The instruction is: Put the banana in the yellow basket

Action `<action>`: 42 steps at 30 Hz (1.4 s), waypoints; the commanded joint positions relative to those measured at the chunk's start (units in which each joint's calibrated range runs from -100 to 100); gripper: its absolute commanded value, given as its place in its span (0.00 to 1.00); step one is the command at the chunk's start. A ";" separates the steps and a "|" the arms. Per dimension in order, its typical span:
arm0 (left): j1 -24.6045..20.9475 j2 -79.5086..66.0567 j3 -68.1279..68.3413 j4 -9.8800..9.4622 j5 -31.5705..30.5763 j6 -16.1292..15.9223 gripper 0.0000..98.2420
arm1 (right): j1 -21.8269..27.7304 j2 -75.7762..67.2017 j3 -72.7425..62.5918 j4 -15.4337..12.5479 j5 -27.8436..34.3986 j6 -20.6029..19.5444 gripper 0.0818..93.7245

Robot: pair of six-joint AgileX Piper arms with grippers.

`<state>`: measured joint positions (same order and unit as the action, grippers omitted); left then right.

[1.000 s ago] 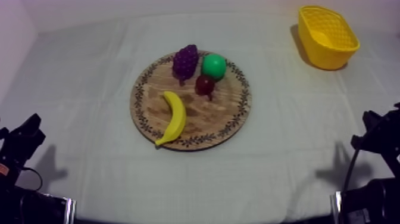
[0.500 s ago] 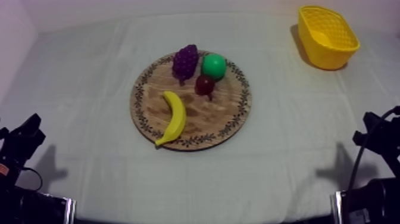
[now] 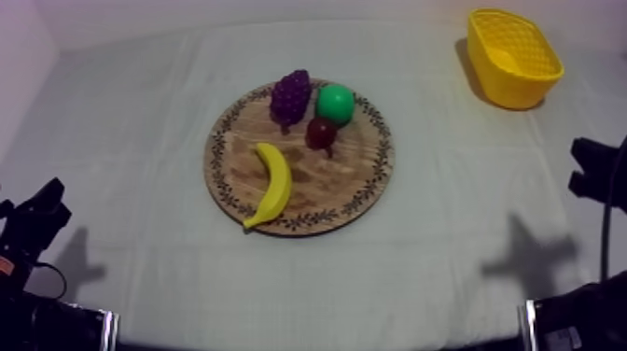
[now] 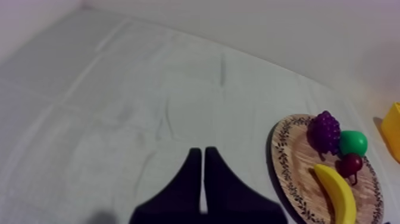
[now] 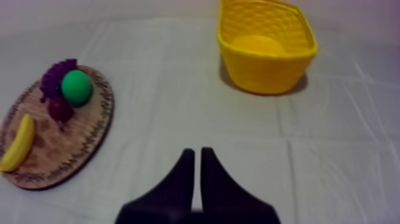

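Roughly near-to-far, banana (image 3: 271,183) on wooden board (image 3: 359,187), tip toward grapes (image 3: 291,95), left end effector (image 4: 202,152) and right end effector (image 5: 197,152) pressed together

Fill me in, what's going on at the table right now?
Nothing is held yet. The banana lies on the wooden board with the grapes, a green fruit and a small red fruit. The yellow basket sits empty at the far right. The left gripper and the right gripper hang over bare cloth, fingers together, clear of the board.
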<state>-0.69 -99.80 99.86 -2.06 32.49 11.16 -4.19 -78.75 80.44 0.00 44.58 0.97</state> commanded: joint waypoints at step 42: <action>0.00 -0.03 0.03 -0.01 0.01 0.00 0.00 | -38.96 70.73 -53.28 5.29 5.90 -25.20 0.07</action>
<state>-0.69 -99.80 99.86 -2.06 32.49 11.16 -43.14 -10.07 28.42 5.46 50.47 -24.02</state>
